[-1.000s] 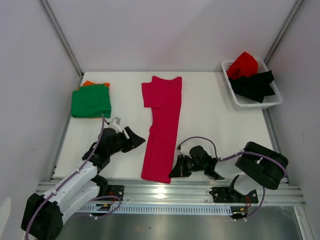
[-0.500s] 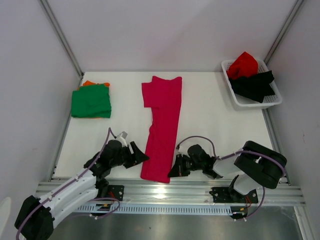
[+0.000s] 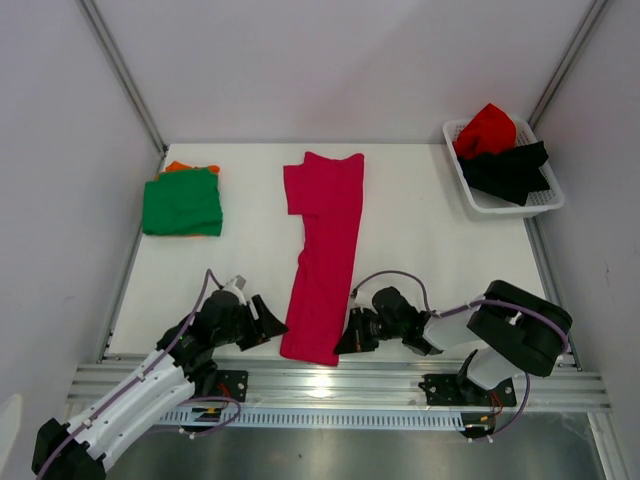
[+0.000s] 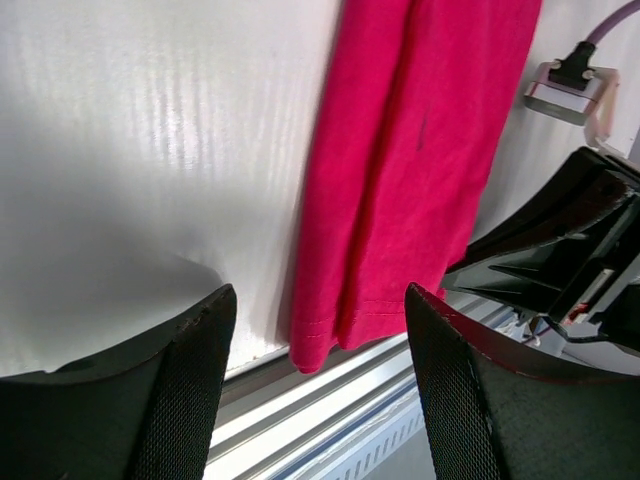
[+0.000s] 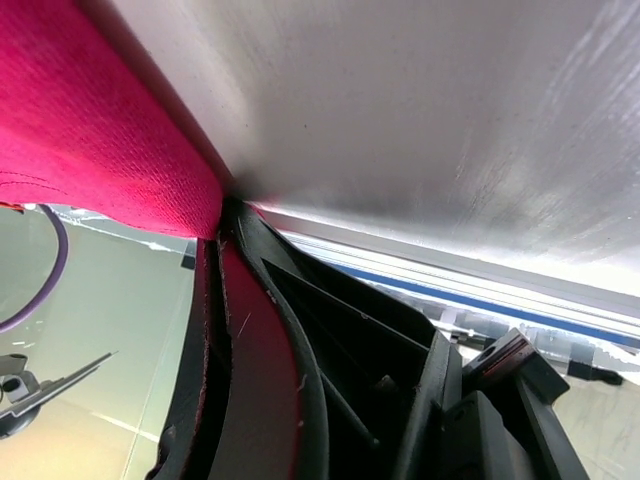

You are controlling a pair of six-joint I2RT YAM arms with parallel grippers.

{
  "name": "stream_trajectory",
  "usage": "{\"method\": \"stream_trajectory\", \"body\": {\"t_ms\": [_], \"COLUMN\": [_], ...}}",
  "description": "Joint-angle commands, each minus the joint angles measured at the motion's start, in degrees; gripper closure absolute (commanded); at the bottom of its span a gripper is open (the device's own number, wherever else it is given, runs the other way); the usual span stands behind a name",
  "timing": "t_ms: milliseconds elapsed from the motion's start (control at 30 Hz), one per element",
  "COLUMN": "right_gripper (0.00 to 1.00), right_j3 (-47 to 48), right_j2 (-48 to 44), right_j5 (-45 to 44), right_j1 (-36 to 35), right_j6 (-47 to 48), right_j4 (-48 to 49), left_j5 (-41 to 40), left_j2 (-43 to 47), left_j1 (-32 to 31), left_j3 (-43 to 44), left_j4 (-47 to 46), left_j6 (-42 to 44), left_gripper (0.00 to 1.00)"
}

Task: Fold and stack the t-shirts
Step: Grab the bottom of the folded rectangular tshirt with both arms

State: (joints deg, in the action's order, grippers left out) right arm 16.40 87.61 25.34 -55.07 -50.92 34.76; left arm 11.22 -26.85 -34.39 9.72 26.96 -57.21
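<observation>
Two look done: a folded green cloth t-shirt point(image 3: 181, 203) sits on an orange t-shirt point(image 3: 178, 166), far left. The magenta-pink t-shirt point(image 3: 322, 255) lies on the white table point(image 3: 430, 250) as a long strip. The right gripper point(image 3: 345, 345) pinches its near hem, and the left gripper point(image 3: 275, 322) gapes just beside it. The white plastic lattice basket point(image 3: 505, 210) holds a crumpled red t-shirt point(image 3: 486, 128) and a black t-shirt point(image 3: 510, 168).

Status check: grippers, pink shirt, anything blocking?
Left gripper open, just left of the hem, not gripping. Right gripper shut on near corner of magenta shirt. No obstruction seen.
</observation>
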Motion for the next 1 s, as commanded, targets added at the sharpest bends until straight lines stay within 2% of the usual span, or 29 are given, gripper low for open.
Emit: {"method": "stream_trajectory", "body": {"t_ms": [0, 200, 233, 267, 333, 433, 533, 700, 967], "right_gripper": [0.98, 0.97, 0.94, 0.81, 0.65, 0.59, 0.55, 0.54, 0.52], "right_j3": [-0.6, -1.1, -1.2, -1.3, -1.4, -1.6, -2.2, -5.8, -8.5], "right_j2": [2.3, 1.6, 1.0, 0.6, -0.8, -4.0, -7.2, -12.9, -9.9], "right_j5": [-2.6, -2.1, -2.0, -1.5, -1.1, -0.9, -1.3, -2.2, -4.4], "right_j1": [-0.3, -0.3, -0.3, -0.4, -0.3, -0.4, -0.5, -0.7, -2.2], "right_j6": [2.2, 2.2, 2.2, 2.4, 2.7, 3.0, 2.9, 0.6, -2.7], "right_j4": [-7.3, -7.8, -8.2, -8.6, -10.2, -13.2, -17.1, -17.5, -9.6], "left_j5": [-1.4, -0.3, -0.2, -0.5, -1.1, -1.5, -1.6, -2.2, -3.3], "left_j2": [0.6, -3.0, -3.8, -4.0, -3.7, -2.9, -2.6, -4.1, -6.0], "left_j1": [-0.4, -0.4, -0.5, -0.5, -0.4, -0.4, -0.5, -0.5, -0.4], "left_j3": [0.0, 0.6, 0.9, 1.0, 0.9, 0.6, 0.7, 1.2, 3.6], "left_j4": [2.6, 2.6, 3.4, 4.1, 5.6, 5.8, 5.5, 5.3, 5.2], "left_j6": [-1.1, -0.1, 0.1, 0.3, 0.8, 1.0, 0.9, 1.7, 3.5], "left_gripper": [0.28, 0.29, 0.29, 0.29, 0.29, 0.29, 0.28, 0.29, 0.29]}}
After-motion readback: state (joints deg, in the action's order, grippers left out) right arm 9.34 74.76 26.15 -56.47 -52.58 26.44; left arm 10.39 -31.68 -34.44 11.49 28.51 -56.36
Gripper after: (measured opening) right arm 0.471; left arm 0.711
